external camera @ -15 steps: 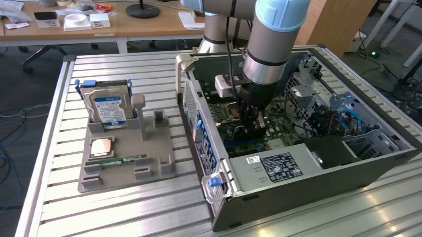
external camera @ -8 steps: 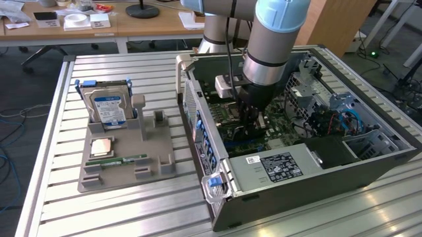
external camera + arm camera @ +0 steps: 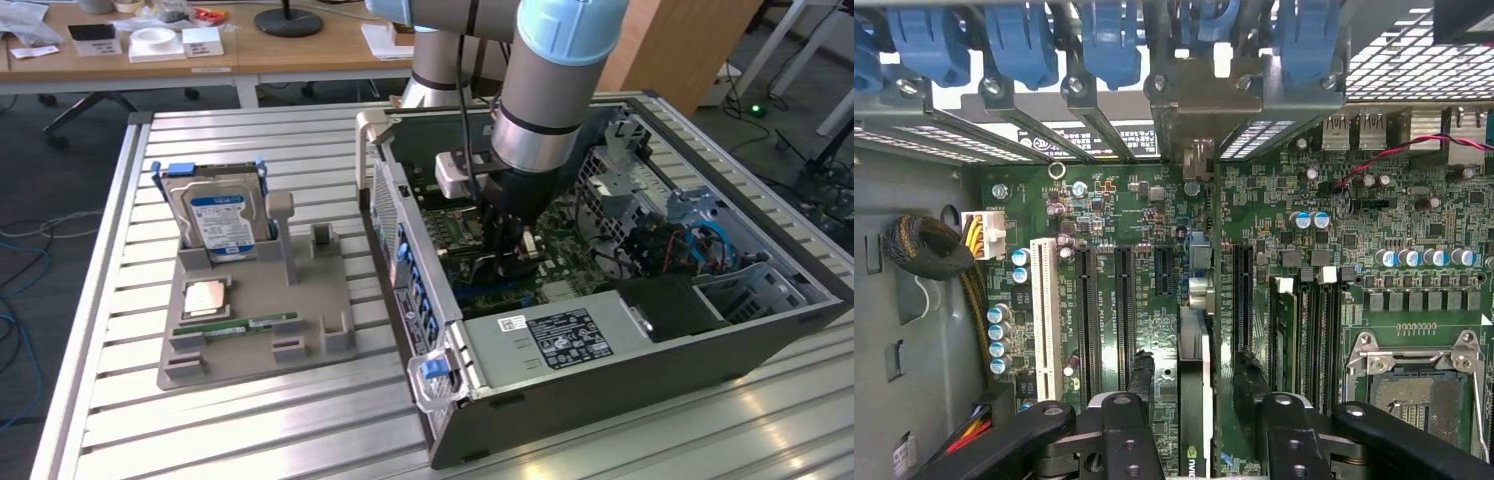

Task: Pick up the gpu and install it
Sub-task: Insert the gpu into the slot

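While the arm is reaching down into the open computer case (image 3: 641, 330), the gripper (image 3: 511, 262) is hanging just above the motherboard (image 3: 1144, 300), among the expansion slots. Seen from the wrist, the gpu (image 3: 1195, 330) is standing on edge in a slot, a thin dark card viewed edge-on between the two black fingers (image 3: 1129, 430). Its long axis is running along the slot, parallel to the neighbouring black slots and the white slot (image 3: 1041, 310). Its silver bracket (image 3: 1199, 95) is pointing toward the rear wall of the case, under the row of blue clips (image 3: 1104, 40). The jaws are standing apart, one on each side of the card; whether either pad is touching it is hard to tell. Outside the case, on the exterior view's left, a hard drive (image 3: 220, 220) is standing upright in a grey holder (image 3: 254, 340).
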Motion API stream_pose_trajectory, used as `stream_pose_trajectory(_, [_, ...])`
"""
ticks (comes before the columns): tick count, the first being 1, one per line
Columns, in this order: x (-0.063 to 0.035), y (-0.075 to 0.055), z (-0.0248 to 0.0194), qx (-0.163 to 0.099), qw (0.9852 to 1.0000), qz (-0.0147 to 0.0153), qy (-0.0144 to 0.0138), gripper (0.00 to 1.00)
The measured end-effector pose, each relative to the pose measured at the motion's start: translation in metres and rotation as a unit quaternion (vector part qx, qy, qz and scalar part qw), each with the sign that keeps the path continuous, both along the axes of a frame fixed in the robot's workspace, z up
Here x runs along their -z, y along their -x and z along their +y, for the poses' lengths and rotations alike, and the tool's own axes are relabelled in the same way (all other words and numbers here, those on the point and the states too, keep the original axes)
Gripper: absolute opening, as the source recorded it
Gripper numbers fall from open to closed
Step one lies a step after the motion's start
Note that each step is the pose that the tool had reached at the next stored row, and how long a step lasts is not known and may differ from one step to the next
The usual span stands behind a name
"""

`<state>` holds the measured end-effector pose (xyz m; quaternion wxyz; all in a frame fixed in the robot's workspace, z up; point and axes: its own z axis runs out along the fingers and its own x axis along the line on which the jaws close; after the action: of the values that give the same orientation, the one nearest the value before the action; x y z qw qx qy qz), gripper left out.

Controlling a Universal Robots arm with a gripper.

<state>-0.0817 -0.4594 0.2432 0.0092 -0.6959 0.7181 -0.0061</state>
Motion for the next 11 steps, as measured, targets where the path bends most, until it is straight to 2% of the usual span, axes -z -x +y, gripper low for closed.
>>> stream_pose_trajectory(11, [0.0, 0.0, 0.0, 0.0, 1.0, 0.0, 0.0, 0.44])
